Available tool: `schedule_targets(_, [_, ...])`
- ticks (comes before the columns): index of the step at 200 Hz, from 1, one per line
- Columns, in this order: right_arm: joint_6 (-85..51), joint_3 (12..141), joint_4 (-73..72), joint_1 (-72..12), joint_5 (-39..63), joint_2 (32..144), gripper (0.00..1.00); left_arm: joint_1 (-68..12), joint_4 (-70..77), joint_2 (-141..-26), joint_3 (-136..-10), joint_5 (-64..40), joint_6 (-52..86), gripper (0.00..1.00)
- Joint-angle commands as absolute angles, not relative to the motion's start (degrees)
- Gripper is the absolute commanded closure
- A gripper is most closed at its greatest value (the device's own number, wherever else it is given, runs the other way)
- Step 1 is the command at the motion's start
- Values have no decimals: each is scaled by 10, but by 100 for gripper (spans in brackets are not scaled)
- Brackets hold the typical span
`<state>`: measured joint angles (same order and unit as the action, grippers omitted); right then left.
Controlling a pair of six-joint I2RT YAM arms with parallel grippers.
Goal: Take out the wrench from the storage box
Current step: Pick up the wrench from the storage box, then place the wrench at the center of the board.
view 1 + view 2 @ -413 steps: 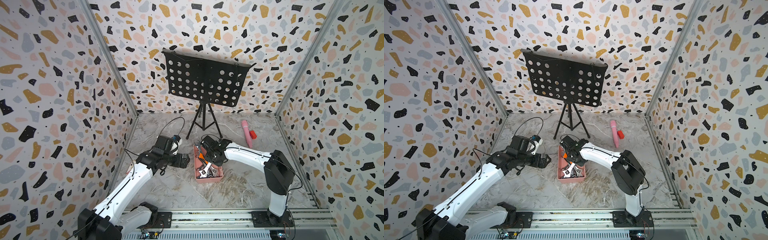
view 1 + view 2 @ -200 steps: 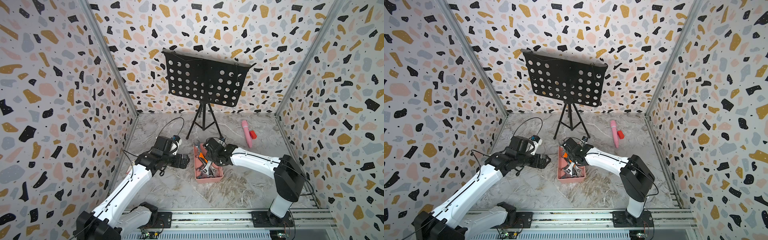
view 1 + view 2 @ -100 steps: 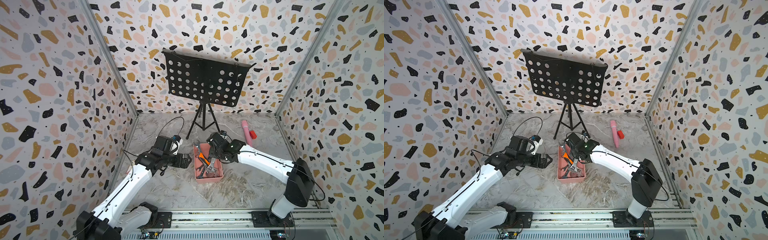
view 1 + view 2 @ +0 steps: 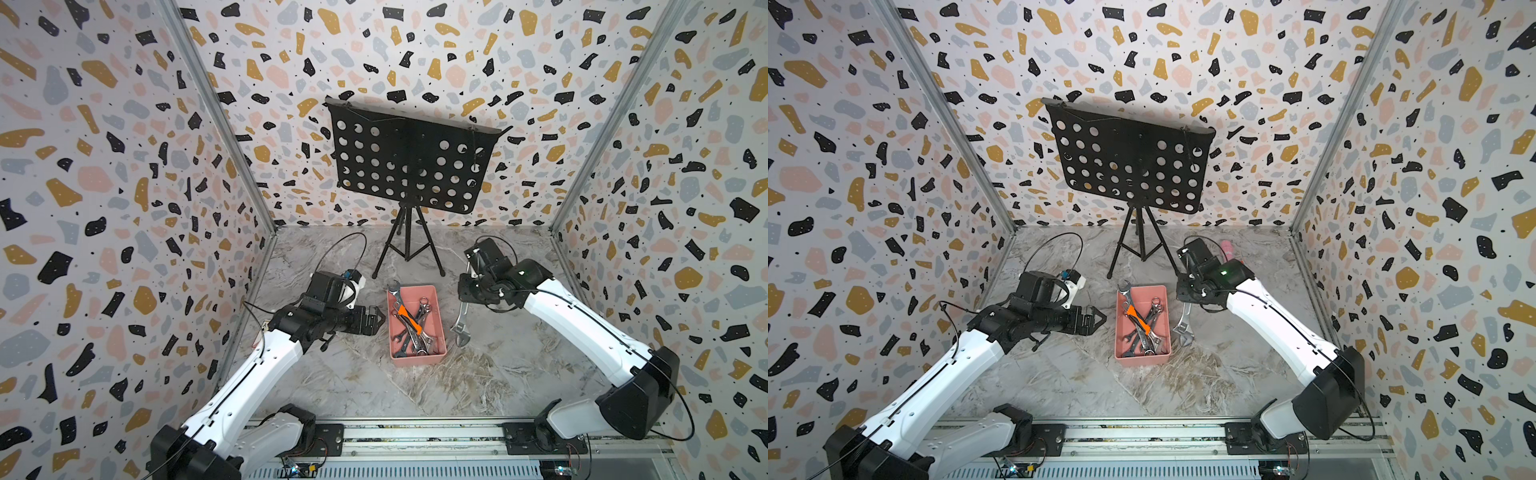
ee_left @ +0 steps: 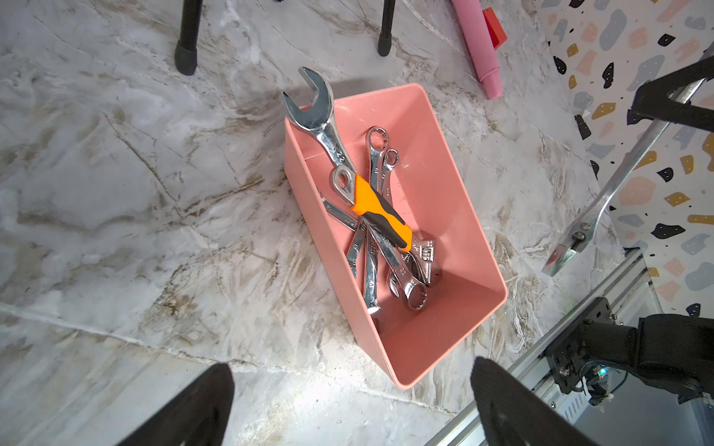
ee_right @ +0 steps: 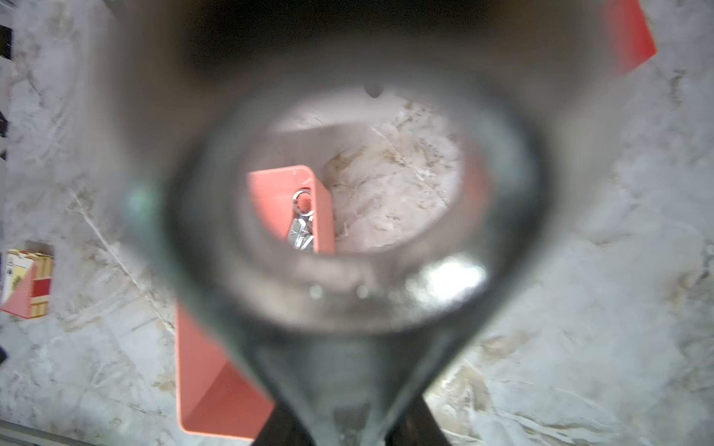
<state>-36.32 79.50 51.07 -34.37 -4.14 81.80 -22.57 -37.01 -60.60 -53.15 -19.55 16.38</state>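
in both top views the right gripper (image 4: 467, 293) is clenched on the wrench (image 4: 461, 324), which hangs head-down just outside the storage box (image 4: 417, 359), probably for set-down.
left wrist view: the left gripper (image 5: 349, 390) is spread and empty, near the box.
right wrist view: the blurred wrench handle sits between the jaws.

Wrench (image 4: 460, 328) right of storage box (image 4: 417, 360)

Storage box (image 4: 417, 359): plain salmon pink.
Wrench (image 4: 461, 328): bright silver.
Boxed spanners (image 5: 371, 270): chrome; one has an orange-and-black grip (image 5: 380, 210).
Surface (image 4: 353, 386): grey-white marble with brown veining.
Walls (image 4: 104, 166): white terrazzo with black, ochre, pink and grey-blue chips.
Music stand (image 4: 413, 139): black, patterned with round holes.
Cylinder (image 5: 477, 42): pink.
Block (image 5: 495, 27): red.
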Motion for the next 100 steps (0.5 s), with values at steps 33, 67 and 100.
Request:
schedule_targets(33, [-273,721,480,-312,44,844,100,-225,-339,-606,-526,-210,170,0])
schedule_targets(67, [-277,703,423,-306,61,899,100,-225,-339,-600,-515,-207,168,0])
schedule_targets(100, [-281,704,385,-298,74,955,100,-225,-340,-600,-510,-206,169,0])
